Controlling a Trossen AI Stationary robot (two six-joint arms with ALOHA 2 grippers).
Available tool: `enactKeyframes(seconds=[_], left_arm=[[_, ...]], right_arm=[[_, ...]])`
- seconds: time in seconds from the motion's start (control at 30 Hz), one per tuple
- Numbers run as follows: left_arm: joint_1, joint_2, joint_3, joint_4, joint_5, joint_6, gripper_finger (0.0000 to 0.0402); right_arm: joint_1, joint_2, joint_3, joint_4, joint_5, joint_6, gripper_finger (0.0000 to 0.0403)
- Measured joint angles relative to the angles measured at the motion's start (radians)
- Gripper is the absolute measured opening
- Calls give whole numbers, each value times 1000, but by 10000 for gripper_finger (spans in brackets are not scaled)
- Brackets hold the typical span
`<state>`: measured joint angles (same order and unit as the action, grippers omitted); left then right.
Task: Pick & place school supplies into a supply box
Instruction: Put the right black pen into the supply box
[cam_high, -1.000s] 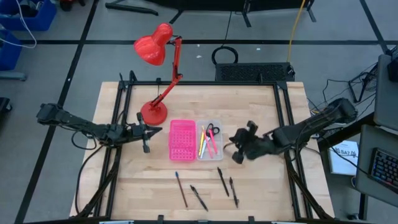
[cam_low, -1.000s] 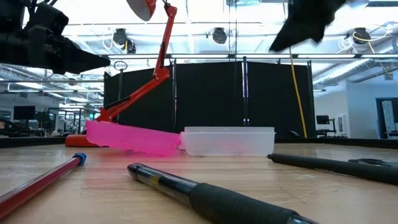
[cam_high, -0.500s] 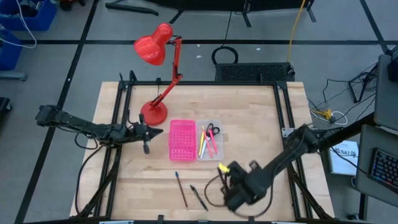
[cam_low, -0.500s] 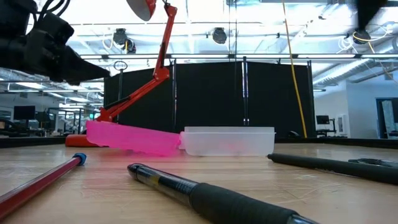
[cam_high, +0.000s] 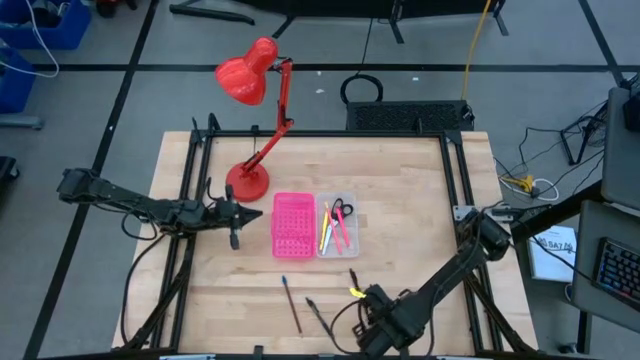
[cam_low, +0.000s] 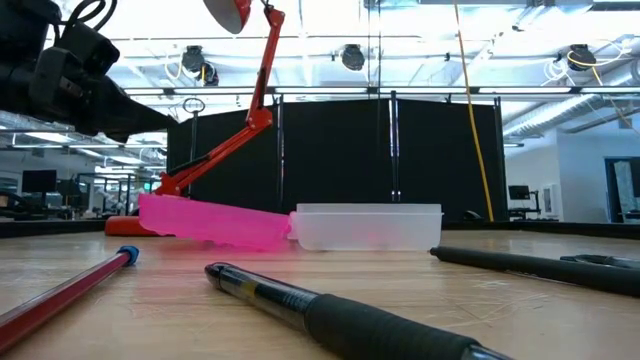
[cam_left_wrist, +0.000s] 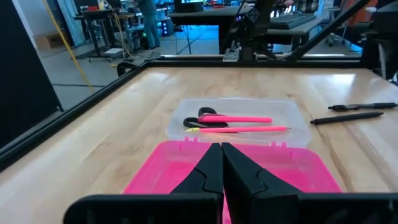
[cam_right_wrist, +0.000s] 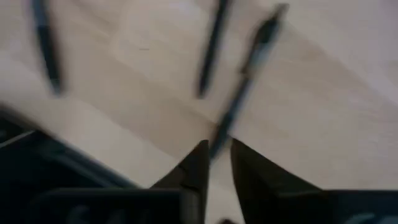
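Two slender, dark, jointed arms are seen in the high view, one at the left of the frame and one at the lower right. Black cables are looped beside each arm. A small yellow marking is carried near the right arm's wrist, at the lower centre. Each black two-finger gripper, the left gripper (cam_left_wrist: 221, 171) and the right gripper (cam_right_wrist: 214, 165), is formed of matte, tapered, angular fingers.

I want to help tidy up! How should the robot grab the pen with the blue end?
The pen with the blue end lies flat on the table, with bare wood on either side. So grip it mid-shaft, coming straight down from above and closing across its thin width.
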<state>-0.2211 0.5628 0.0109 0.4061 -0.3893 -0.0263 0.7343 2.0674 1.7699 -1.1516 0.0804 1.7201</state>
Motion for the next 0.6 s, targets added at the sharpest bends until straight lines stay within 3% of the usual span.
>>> enactKeyframes(seconds=[0.23,0.4,0.6], left_arm=[[0,0,0,0,0,16,6],[0,0,0,-14,0,17,6],[0,0,0,-24,0,13,6]], right_arm=[[-15,0,-1,12,1,95,145],[-17,0,-79,86,-20,126,154],[-18,0,-257,326,-82,141,150]])
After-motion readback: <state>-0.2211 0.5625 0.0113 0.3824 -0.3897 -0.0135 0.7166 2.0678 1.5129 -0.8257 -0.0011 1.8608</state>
